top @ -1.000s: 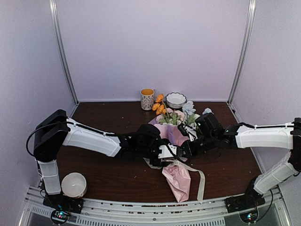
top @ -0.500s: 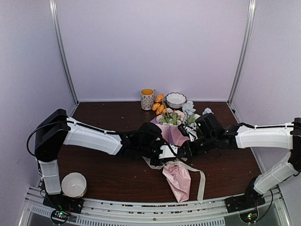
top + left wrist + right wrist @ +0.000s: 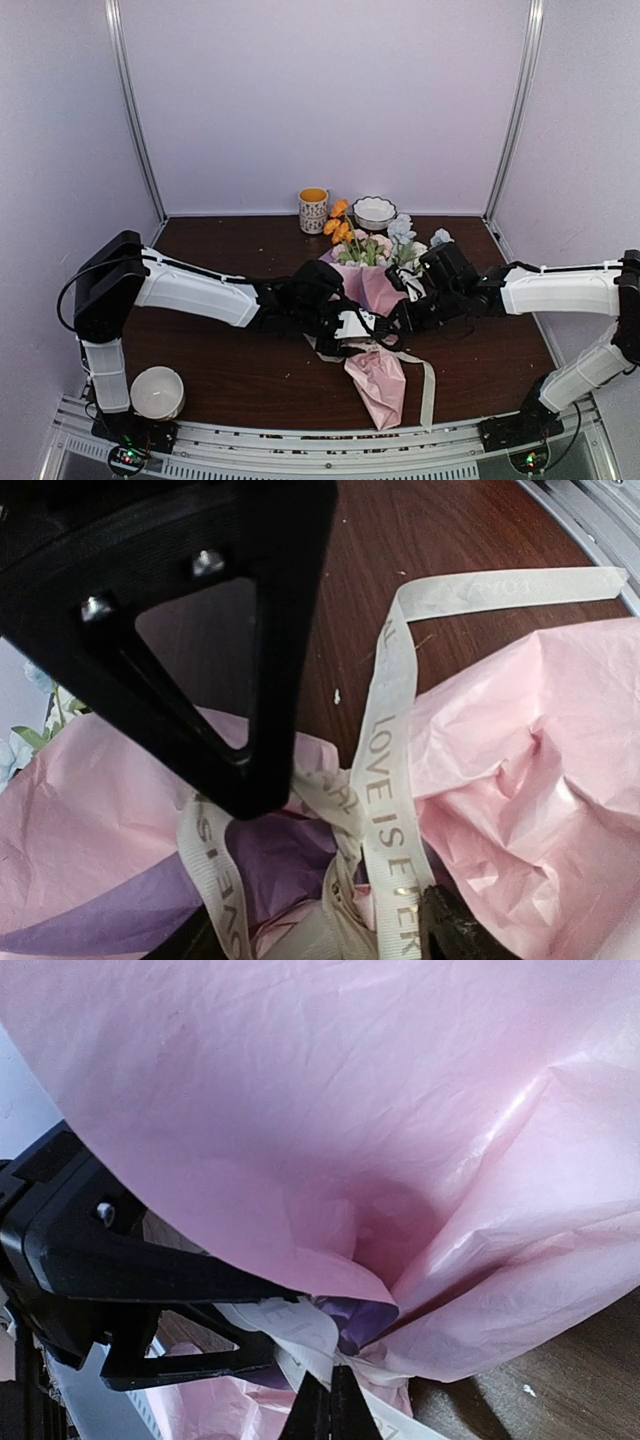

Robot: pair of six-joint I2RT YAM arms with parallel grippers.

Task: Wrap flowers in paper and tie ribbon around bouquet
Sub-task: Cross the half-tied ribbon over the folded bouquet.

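Where the crinkly pink paper cone [image 3: 378,385] tapers toward the near edge of the dark wooden table [image 3: 220,370], the flat cream ribbon [image 3: 428,390] trails beside it. At the neck the left gripper [image 3: 350,860] stands open astride that ribbon, the right gripper [image 3: 322,1415] pinched shut on it. Bare wood lies on both sides, with the white, blue and orange flowers [image 3: 375,245] beyond.

Pale lilac walls [image 3: 330,100] with metal corner posts [image 3: 135,110] enclose a dark wooden table [image 3: 230,250].
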